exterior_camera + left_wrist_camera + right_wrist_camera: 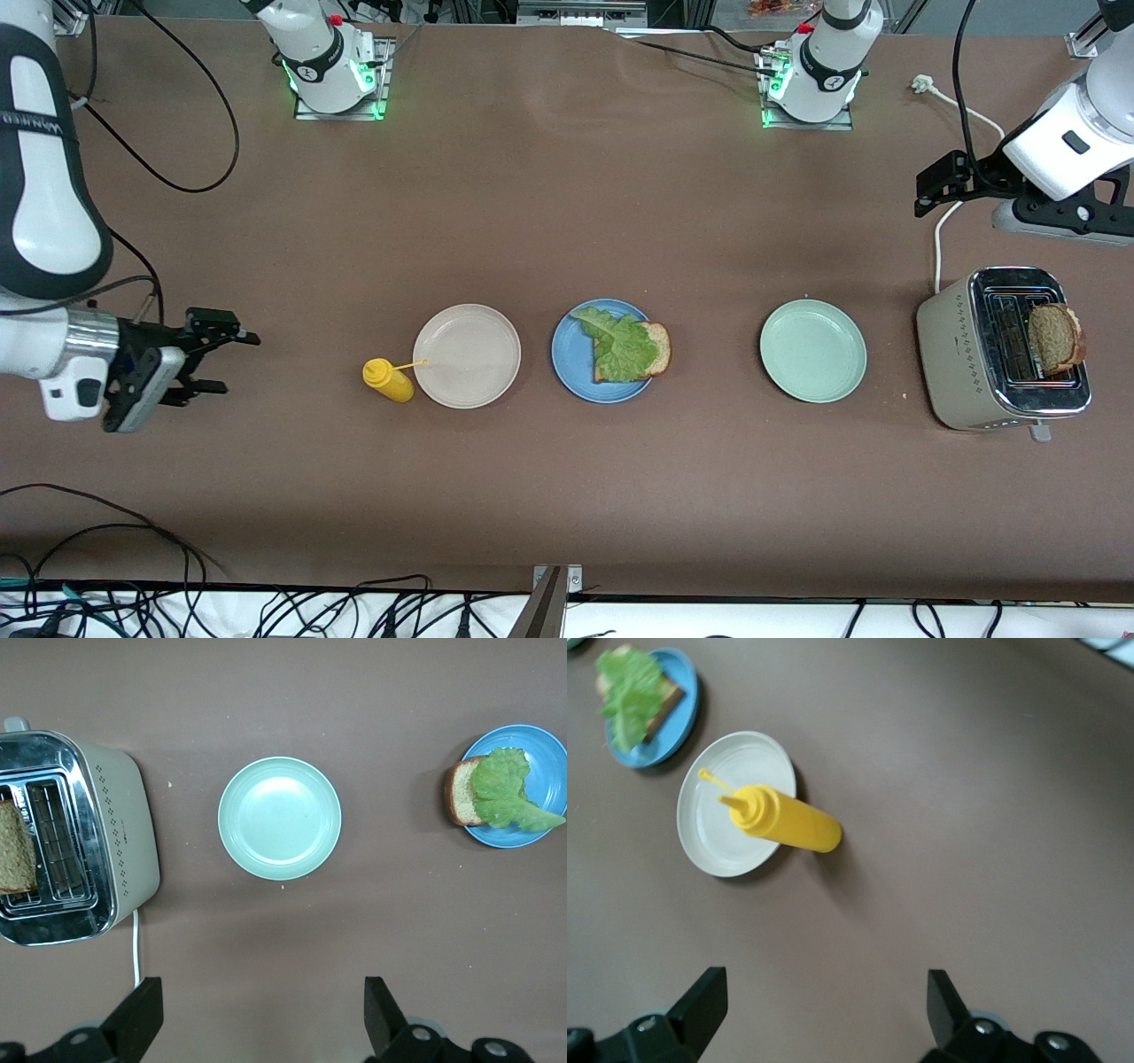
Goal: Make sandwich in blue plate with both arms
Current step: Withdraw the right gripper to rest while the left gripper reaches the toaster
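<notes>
the blue plate sits in the middle of the table, in a row with a cream plate toward the right arm's end and a pale green plate toward the left arm's end. on the blue plate lies one slice of bread with a lettuce leaf on top of it; the leaf is uncovered.

a second slice stands in a slot of the toaster, which is at the left arm's end of the table, past the green plate. a yellow squeeze bottle stands just beside the cream plate, on the side toward the right gripper, its thin nozzle reaching over the plate's rim.

the right gripper is up over bare table at its own end, fingers spread apart and holding nothing; the bottle is the closest thing to it, then the cream plate, and the blue plate is well apart from it. the left gripper is up over bare table near the toaster, fingers likewise wide apart and empty; its wrist view shows the toaster and the green plate below it, with the blue plate well off toward the middle.
</notes>
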`<action>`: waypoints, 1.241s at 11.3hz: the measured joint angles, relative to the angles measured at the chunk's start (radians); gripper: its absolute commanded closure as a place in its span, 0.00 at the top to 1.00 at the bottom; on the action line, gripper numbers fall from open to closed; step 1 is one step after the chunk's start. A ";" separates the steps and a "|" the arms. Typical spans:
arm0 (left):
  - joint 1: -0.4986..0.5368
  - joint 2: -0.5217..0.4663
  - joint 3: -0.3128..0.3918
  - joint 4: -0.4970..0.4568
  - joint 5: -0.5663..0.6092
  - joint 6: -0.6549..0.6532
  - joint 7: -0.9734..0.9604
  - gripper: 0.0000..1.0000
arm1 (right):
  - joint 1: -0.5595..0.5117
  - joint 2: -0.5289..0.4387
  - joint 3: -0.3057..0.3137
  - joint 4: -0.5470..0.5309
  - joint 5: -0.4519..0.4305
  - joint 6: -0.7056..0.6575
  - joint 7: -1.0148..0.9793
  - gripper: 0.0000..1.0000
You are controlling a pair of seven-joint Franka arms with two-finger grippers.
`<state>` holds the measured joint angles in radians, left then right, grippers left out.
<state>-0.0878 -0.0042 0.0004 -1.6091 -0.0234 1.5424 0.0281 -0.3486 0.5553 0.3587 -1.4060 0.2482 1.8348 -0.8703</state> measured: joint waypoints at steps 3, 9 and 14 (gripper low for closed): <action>0.000 0.000 0.000 0.000 0.000 0.000 0.000 1.00 | 0.087 -0.126 -0.056 -0.021 -0.061 -0.017 0.350 1.00; 0.000 0.000 0.000 0.000 0.000 0.000 0.000 1.00 | 0.234 -0.366 -0.064 -0.168 -0.264 -0.042 0.801 1.00; 0.000 0.000 0.000 0.000 0.000 0.000 0.000 1.00 | 0.270 -0.475 -0.232 -0.202 -0.271 -0.034 0.817 1.00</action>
<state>-0.0879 -0.0043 0.0005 -1.6091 -0.0233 1.5423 0.0281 -0.0783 0.0807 0.1270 -1.6081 -0.0231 1.8011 -0.0532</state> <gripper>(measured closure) 0.000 0.000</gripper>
